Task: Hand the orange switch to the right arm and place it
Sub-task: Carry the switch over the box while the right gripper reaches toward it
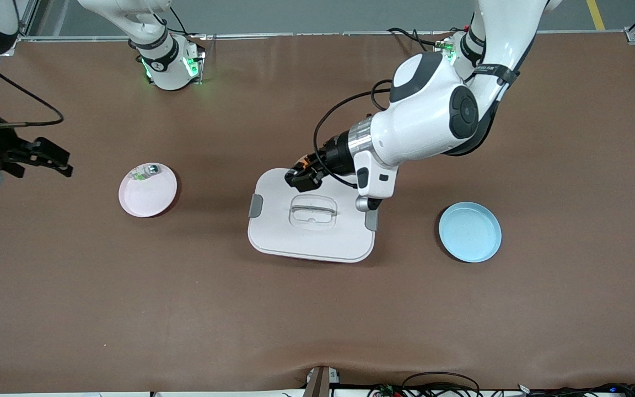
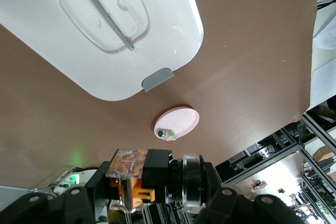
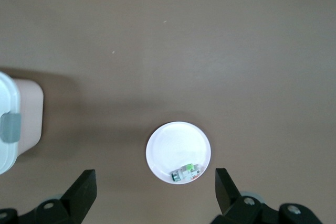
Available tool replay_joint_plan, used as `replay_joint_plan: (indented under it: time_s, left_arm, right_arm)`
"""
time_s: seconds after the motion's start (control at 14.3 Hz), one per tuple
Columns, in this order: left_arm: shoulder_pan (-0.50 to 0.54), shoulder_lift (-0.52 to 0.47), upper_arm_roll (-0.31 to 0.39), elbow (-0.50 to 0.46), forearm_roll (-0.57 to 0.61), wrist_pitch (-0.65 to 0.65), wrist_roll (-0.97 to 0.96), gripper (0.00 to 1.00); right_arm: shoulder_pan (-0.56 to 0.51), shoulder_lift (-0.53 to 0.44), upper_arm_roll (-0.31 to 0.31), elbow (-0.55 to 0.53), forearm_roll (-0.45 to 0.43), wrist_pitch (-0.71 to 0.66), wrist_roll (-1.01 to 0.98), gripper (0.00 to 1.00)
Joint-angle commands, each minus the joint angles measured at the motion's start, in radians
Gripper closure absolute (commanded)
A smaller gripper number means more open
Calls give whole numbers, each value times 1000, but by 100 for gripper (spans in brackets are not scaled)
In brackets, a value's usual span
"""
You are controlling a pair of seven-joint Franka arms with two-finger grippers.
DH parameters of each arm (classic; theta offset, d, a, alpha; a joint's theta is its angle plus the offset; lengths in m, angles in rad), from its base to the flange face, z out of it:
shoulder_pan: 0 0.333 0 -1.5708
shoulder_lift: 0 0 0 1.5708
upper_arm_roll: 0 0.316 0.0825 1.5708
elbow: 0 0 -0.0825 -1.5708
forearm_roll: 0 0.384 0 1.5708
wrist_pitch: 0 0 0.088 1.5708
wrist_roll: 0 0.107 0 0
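Observation:
The orange switch [image 1: 307,164] is a small black part with orange marks, and my left gripper [image 1: 302,175] is shut on it. It hangs over the edge of a white lidded box [image 1: 295,237], on the side toward the robots' bases. The left wrist view shows the orange switch [image 2: 152,179] clamped in the left gripper [image 2: 142,192], its black body and clear ring sticking out sideways. My right gripper [image 1: 53,159] is open and holds nothing. It is up in the air at the right arm's end of the table, beside a pink plate [image 1: 146,201]. The right gripper [image 3: 155,192] looks down on that plate [image 3: 176,148].
A whitish-clear part with green [image 1: 146,172] lies on the pink plate's rim side toward the bases; it also shows as the small part [image 3: 186,172] in the right wrist view. A blue plate [image 1: 470,231] sits toward the left arm's end. Brown mat covers the table.

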Motion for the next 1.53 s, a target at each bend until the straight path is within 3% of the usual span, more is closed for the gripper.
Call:
replay_joint_plan:
  time_s: [0.0,0.14,0.28,0.42,0.56,0.7,0.98,1.19,1.46]
  left_arm:
    - [-12,13,-2,28,-27,5,-24,100]
    - [-19,15,-1,28,-56,6,-30,100]
    - [-34,20,1,28,-88,9,-25,100]
    - [-42,29,-1,28,-101,26,-28,100]
    - [-48,29,1,25,-107,28,-30,100]
    - [-57,32,1,25,-107,28,-25,100]
    - [-63,46,1,25,-107,32,-14,100]
    - [-81,46,1,22,-108,32,-16,100]
    - [-80,44,2,22,-229,32,-33,100]
  right_arm:
    - [63,4,-2,20,1,-78,5,0]
    - [100,5,-1,17,10,-87,10,0]
    - [137,4,-1,14,85,-87,19,0]
    - [178,1,-1,-15,171,-74,132,0]
    - [252,-4,-1,-36,186,-26,282,0]
    - [302,-18,-1,-99,203,70,338,0]
    - [342,-111,-1,-317,399,328,339,0]
    - [344,-127,-1,-349,526,362,339,0]
    - [353,-218,1,-497,657,536,339,0]
